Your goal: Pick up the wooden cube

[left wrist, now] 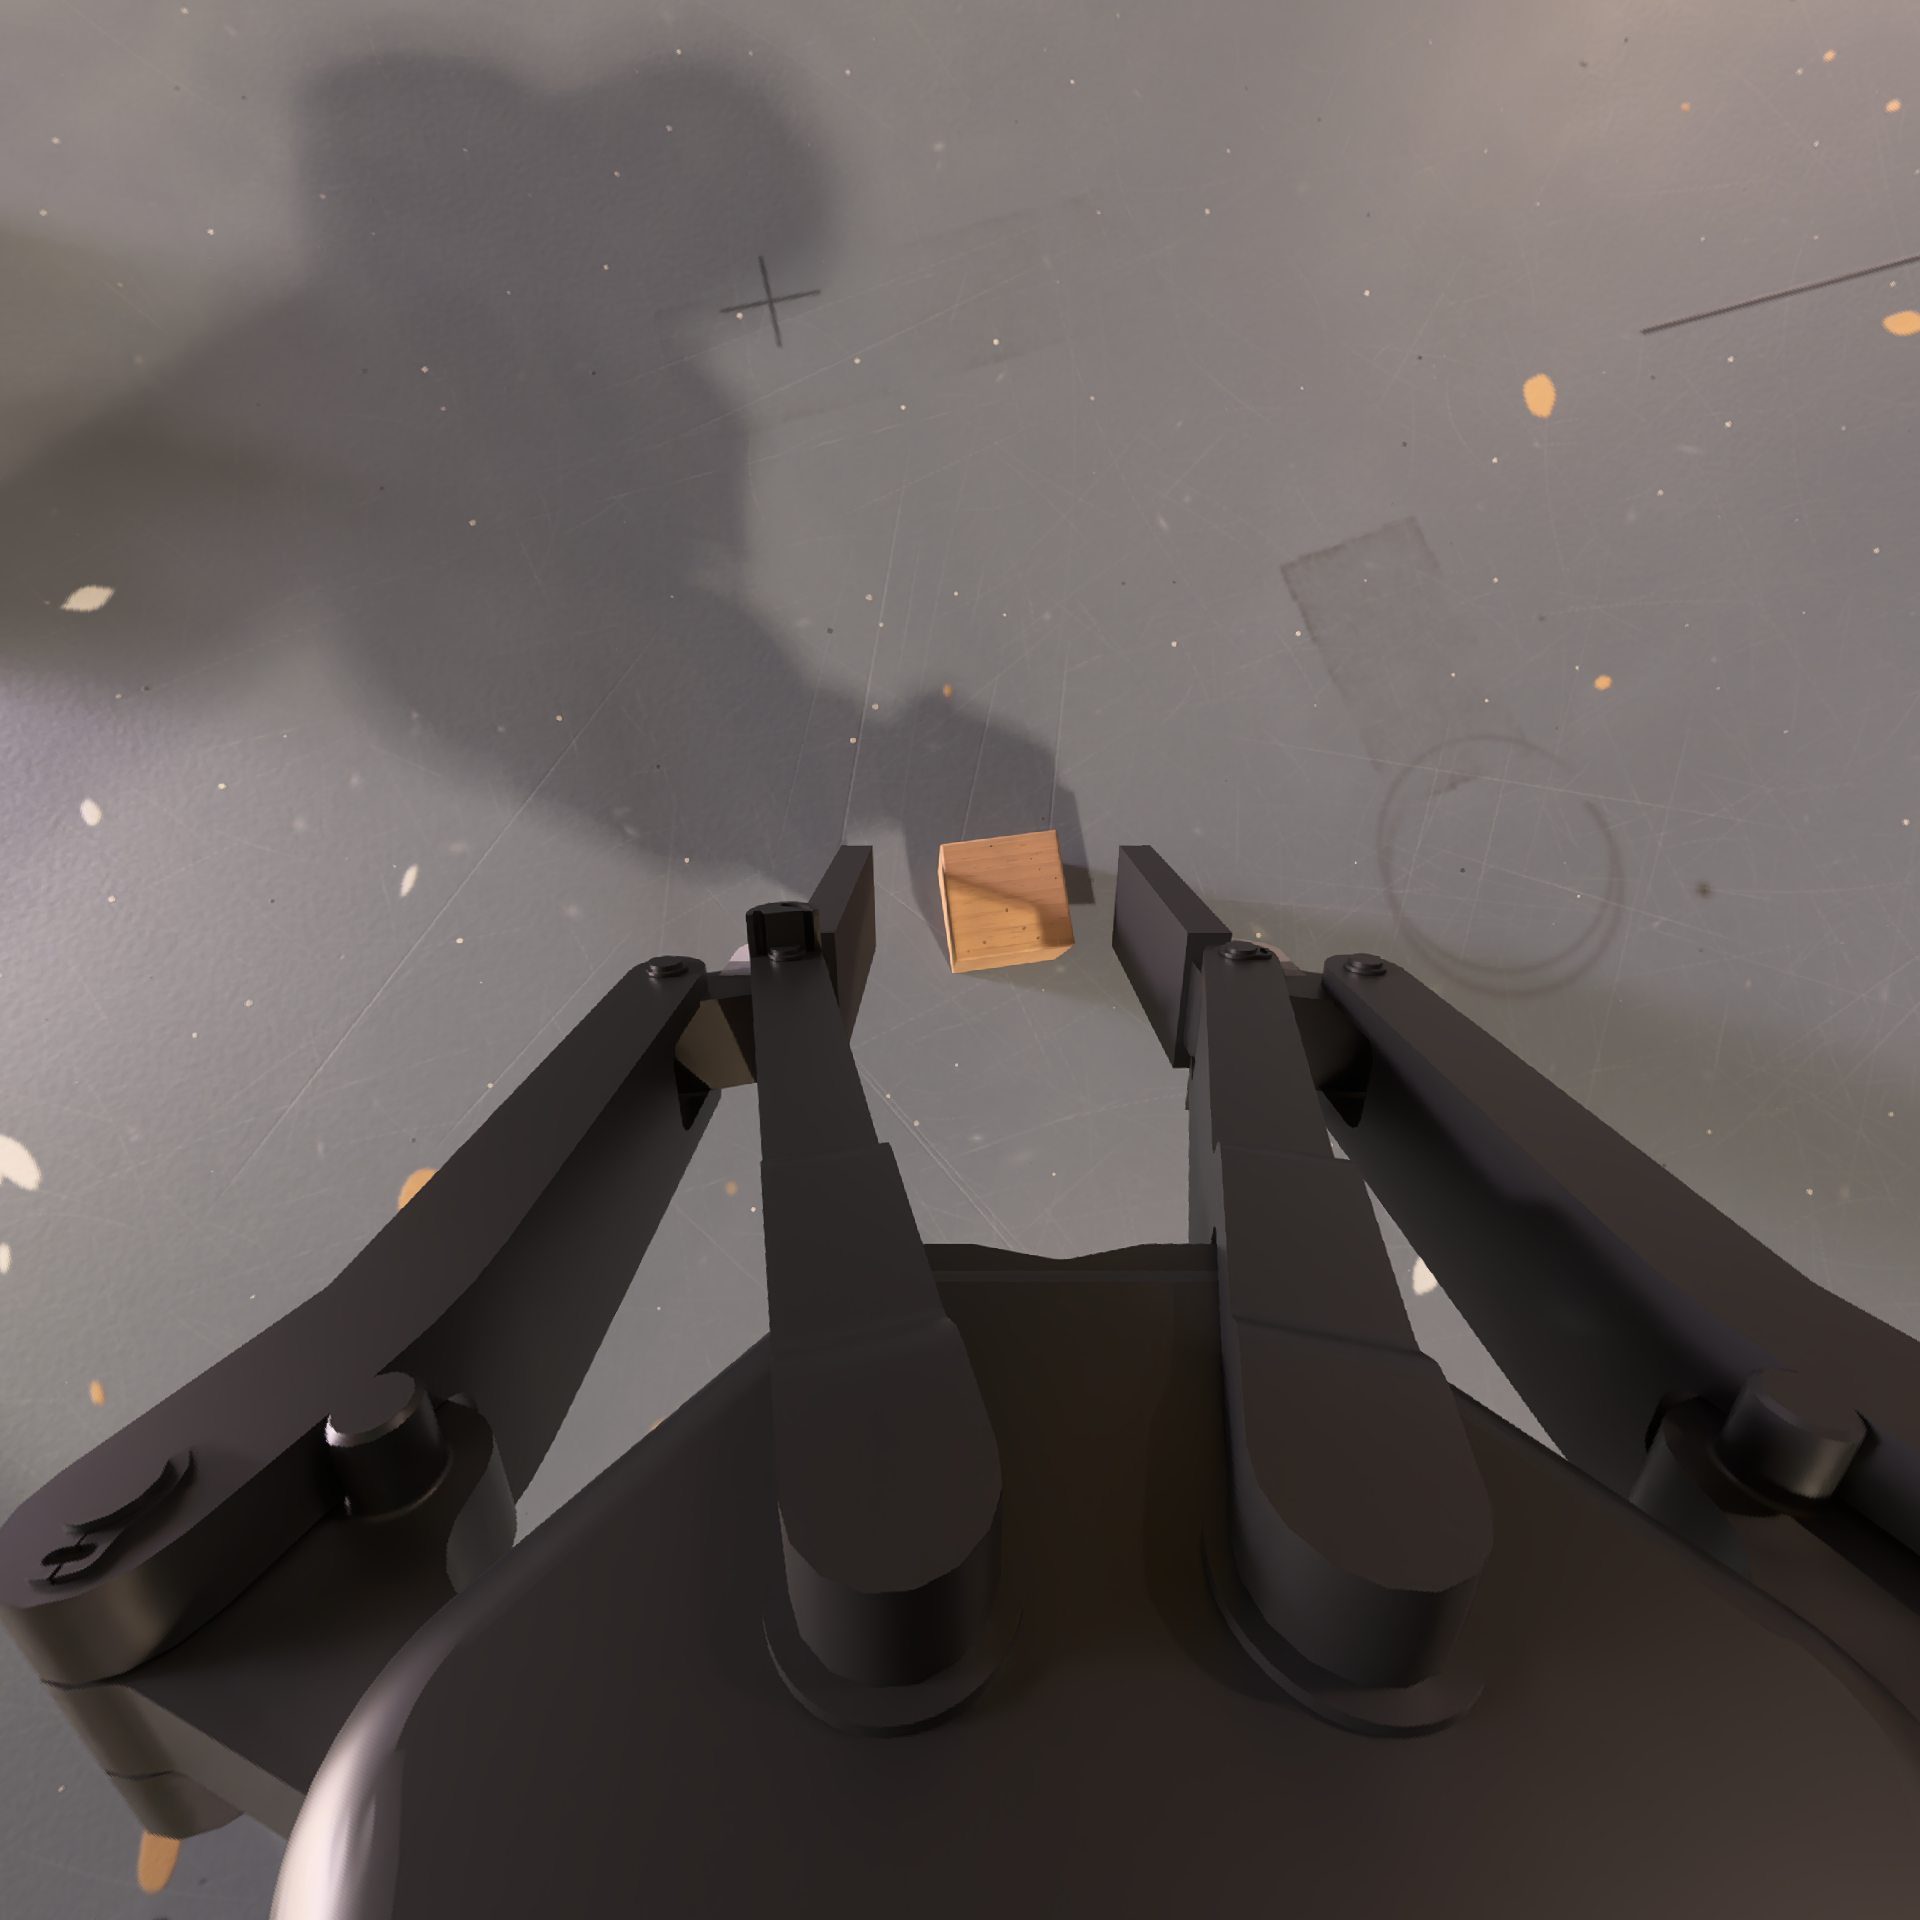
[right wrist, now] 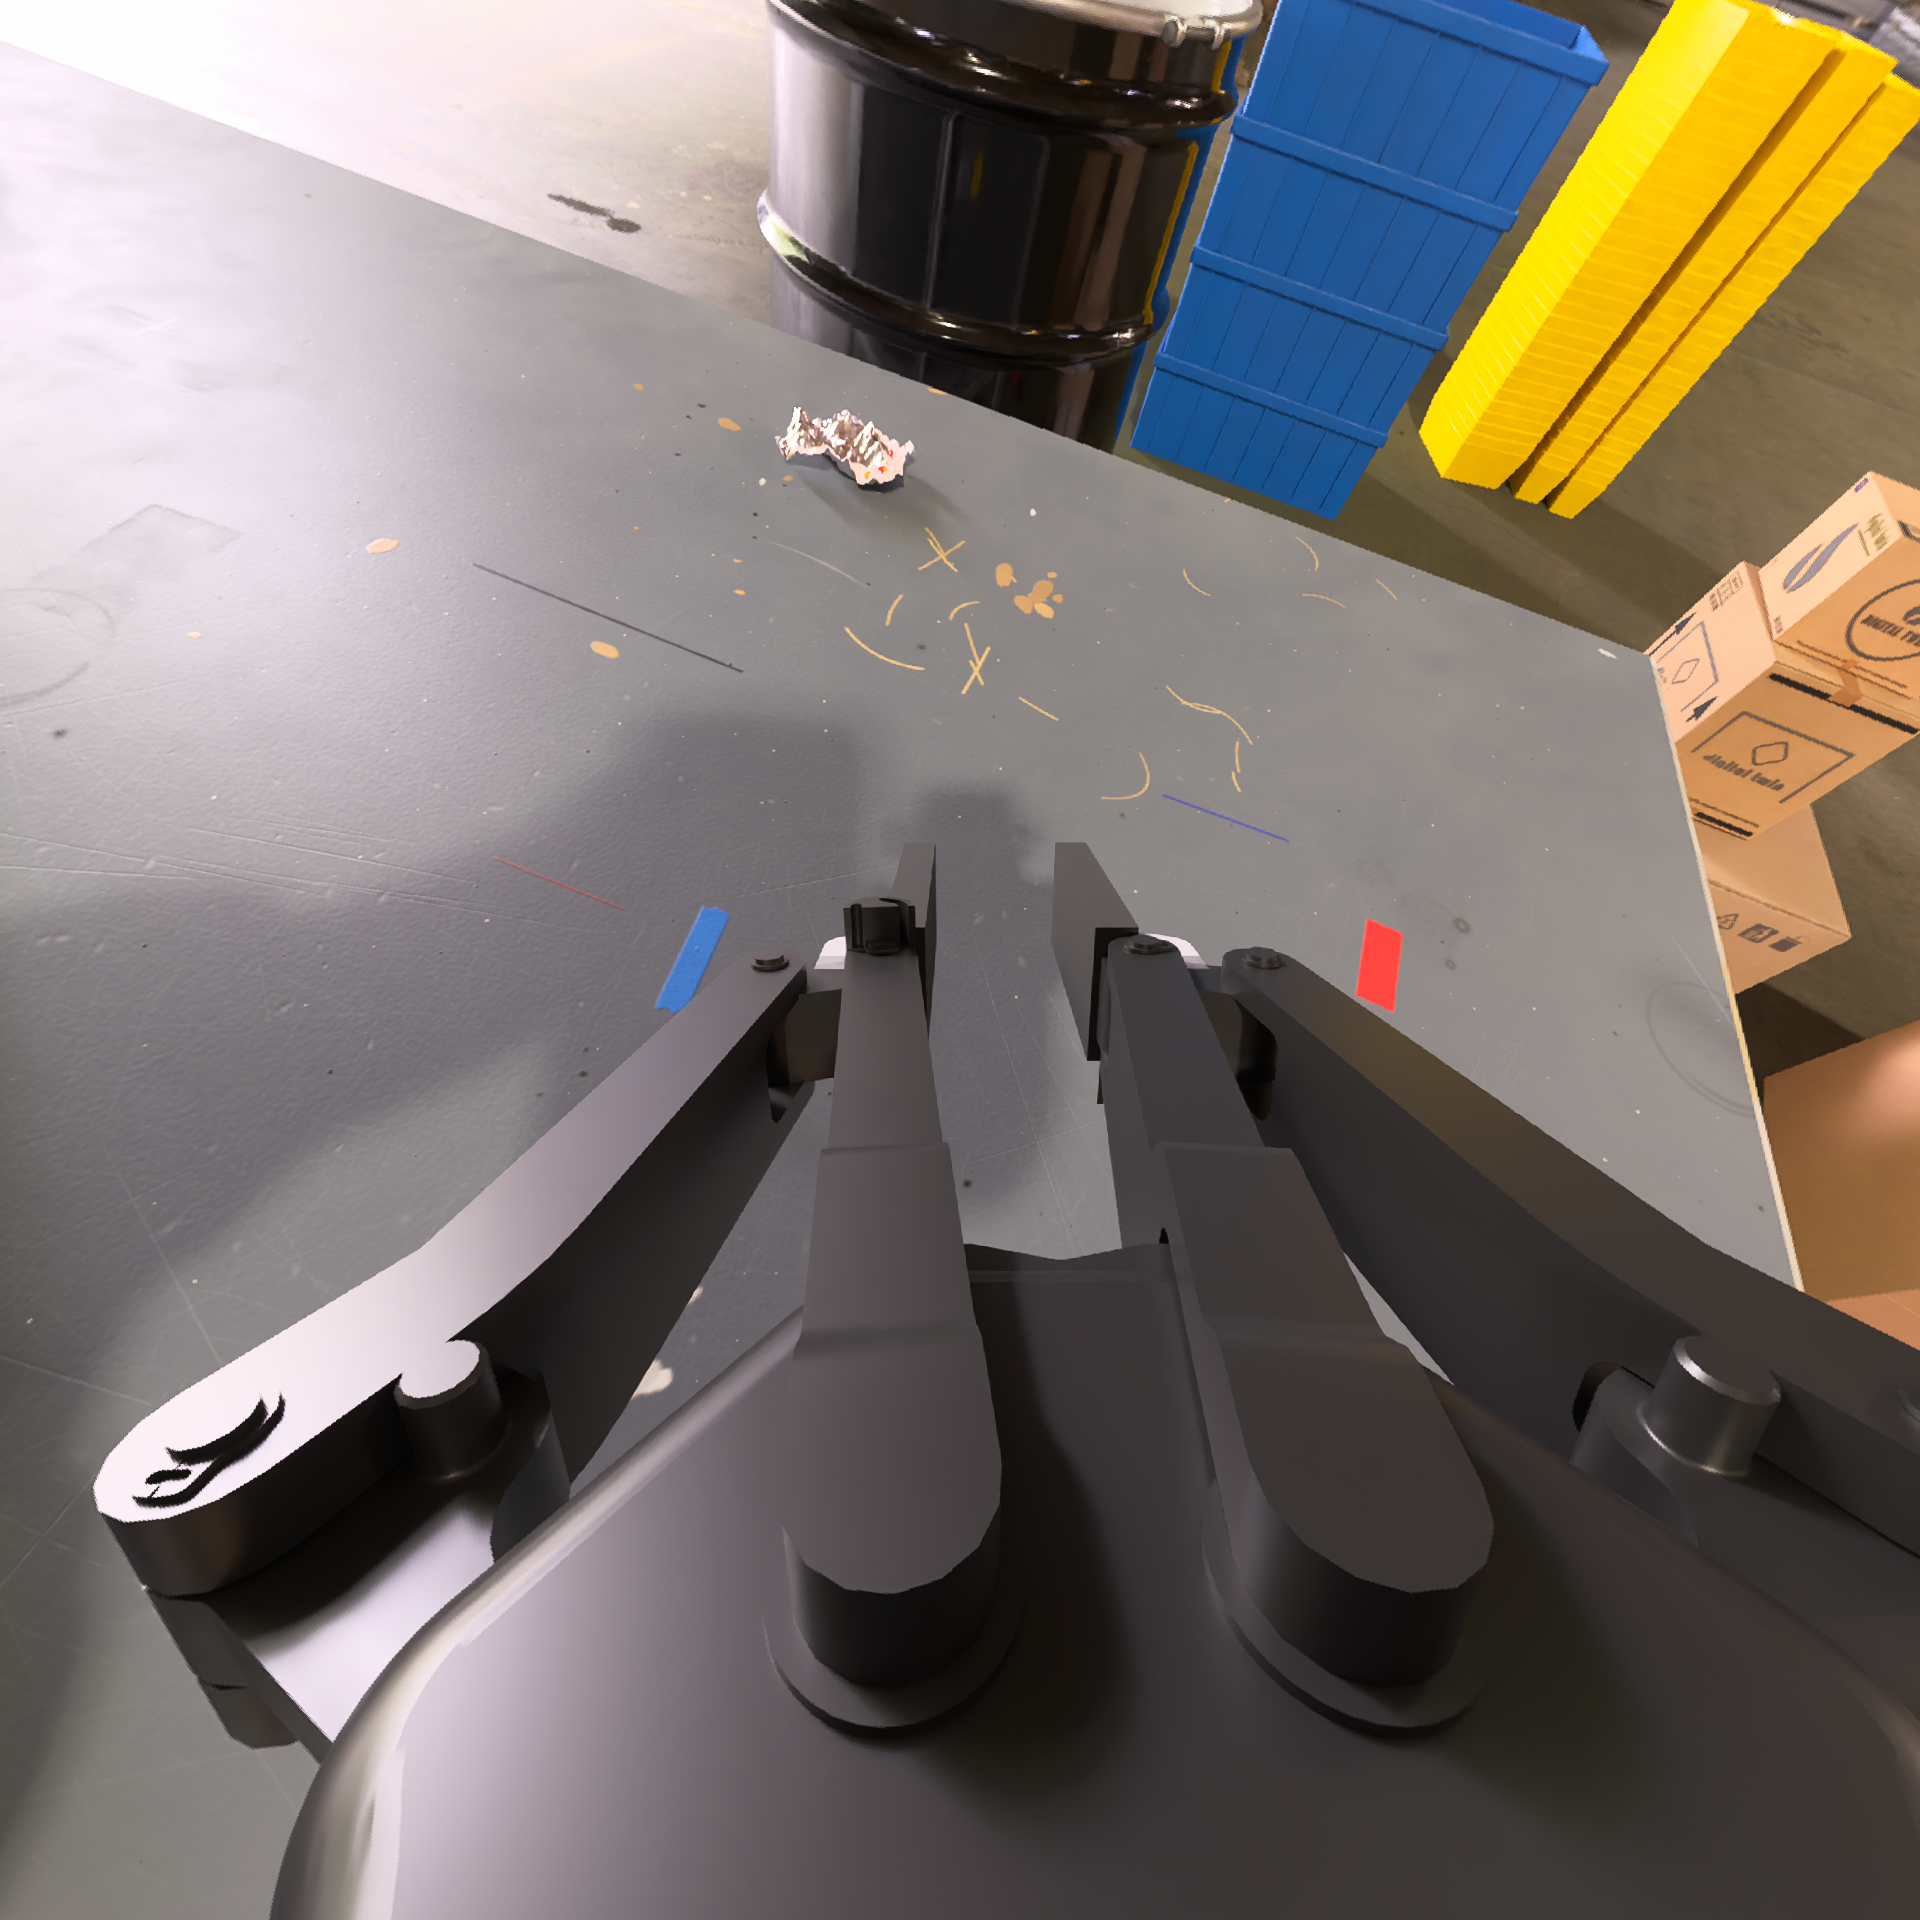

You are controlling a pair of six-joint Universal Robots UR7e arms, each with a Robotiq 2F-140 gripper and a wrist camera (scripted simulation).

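A small wooden cube [left wrist: 1004, 900] sits on the grey table [left wrist: 1351, 1091], seen in the left wrist view. My left gripper [left wrist: 995, 883] is open, with one finger on each side of the cube and a gap on both sides; the pads do not touch it. The cube lies at the level of the fingertips. My right gripper [right wrist: 992, 883] is open with a narrow gap and holds nothing; it hovers over the grey table [right wrist: 312, 1039]. The cube does not show in the right wrist view.
A crumpled foil ball [right wrist: 847, 445] lies far ahead of the right gripper. Blue tape [right wrist: 693, 958] and red tape [right wrist: 1380, 962] mark the table. Beyond the table edge stand a black drum [right wrist: 987, 177], blue crates [right wrist: 1340, 249], yellow stacks [right wrist: 1662, 260] and cardboard boxes [right wrist: 1797, 686].
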